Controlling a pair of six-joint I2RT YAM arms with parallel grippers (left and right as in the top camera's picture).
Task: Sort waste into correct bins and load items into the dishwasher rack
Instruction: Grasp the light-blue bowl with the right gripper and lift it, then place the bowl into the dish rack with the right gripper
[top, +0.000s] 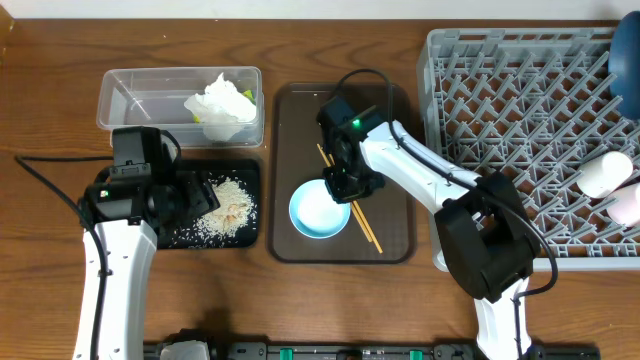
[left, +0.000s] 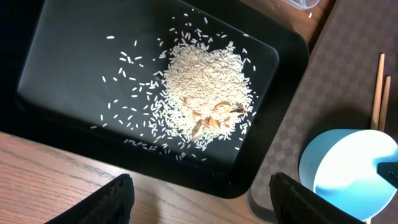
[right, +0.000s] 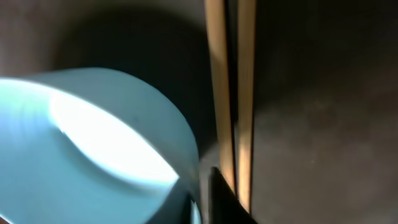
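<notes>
The white bowl with a pale blue rim (top: 315, 212) stands on the brown serving tray, with the wooden chopsticks (top: 365, 225) beside it. My right gripper (top: 347, 185) is down at the bowl's far right rim, one finger inside and one outside, shut on the wall (right: 205, 193). The bowl (right: 93, 124) and chopsticks (right: 230, 81) fill the right wrist view. My left gripper (left: 205, 202) is open and empty above the black tray (left: 62, 62), which holds a rice pile (left: 208, 93). The napkin (top: 220, 103) and a yellow-green wrapper (top: 245, 96) lie in the clear tub (top: 140, 100).
The grey dishwasher rack (top: 520, 130) fills the right side. A dark blue plate (top: 625, 50) stands at its far right corner, and a pale cup (top: 607, 172) and a pinkish cup (top: 628, 205) lie at its right edge. The brown tray (top: 395, 130) sits between the rack and the bins.
</notes>
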